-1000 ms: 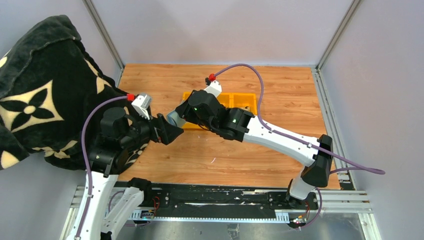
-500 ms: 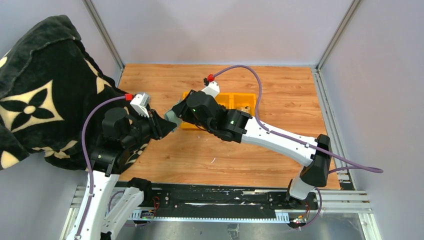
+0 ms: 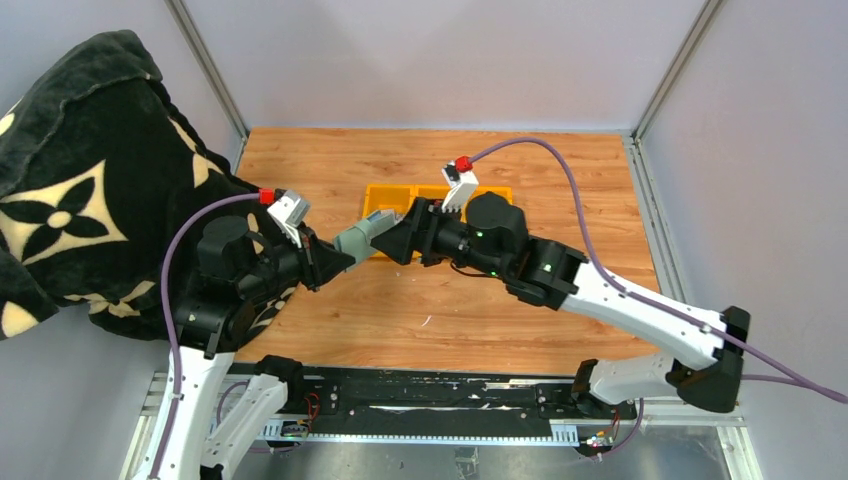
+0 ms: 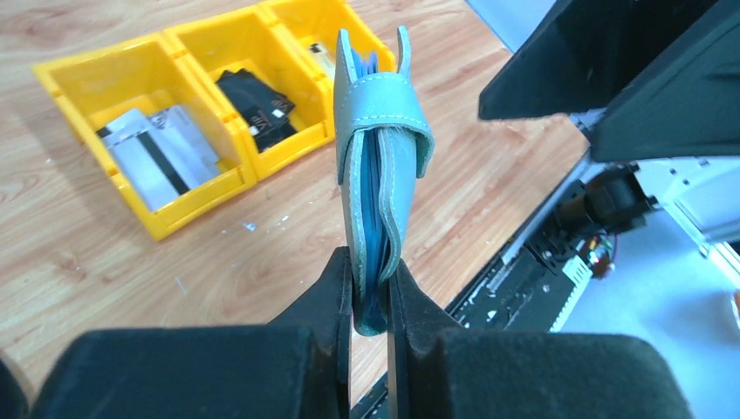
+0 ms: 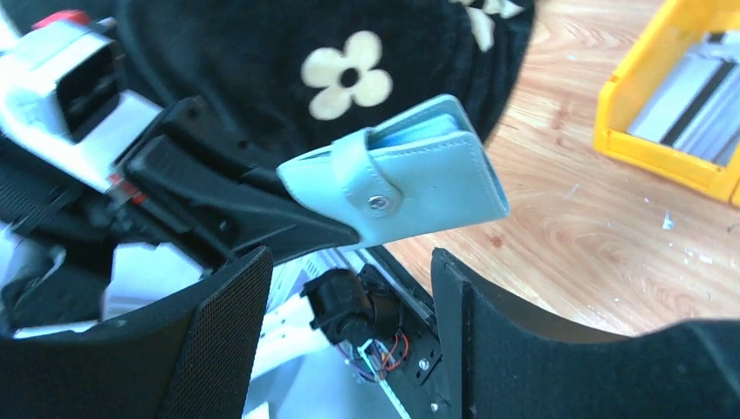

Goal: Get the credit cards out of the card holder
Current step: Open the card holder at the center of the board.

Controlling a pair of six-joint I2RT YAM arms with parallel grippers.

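The left arm reaches right, and the left gripper (image 4: 371, 292) pinches the card holder (image 4: 381, 148) in the air. The right gripper (image 5: 349, 262) faces it, fingers apart.

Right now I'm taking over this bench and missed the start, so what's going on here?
The left end effector is shut on one end of the grey-green card holder, holding it above the table, its tab snapped closed. The right end effector faces it, open and not touching. A silver striped card lies in an end compartment of the yellow tray.
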